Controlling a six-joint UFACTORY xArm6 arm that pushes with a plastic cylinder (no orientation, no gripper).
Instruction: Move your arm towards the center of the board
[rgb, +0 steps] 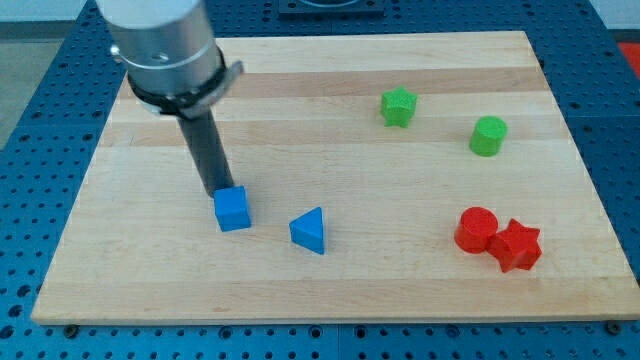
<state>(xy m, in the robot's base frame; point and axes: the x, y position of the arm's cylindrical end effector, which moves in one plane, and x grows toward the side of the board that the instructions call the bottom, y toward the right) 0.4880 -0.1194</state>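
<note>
We judge the move barely begun — my tip (219, 192), a bare rod with nothing to close, sits left of centre, touching the blue cube (233, 209). The board (330, 90) centre lies to the right, open — the blue triangular block (309, 231) sits below that path.

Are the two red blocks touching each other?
Yes, the red round block and the red star block sit pressed together at the view's right.
</note>
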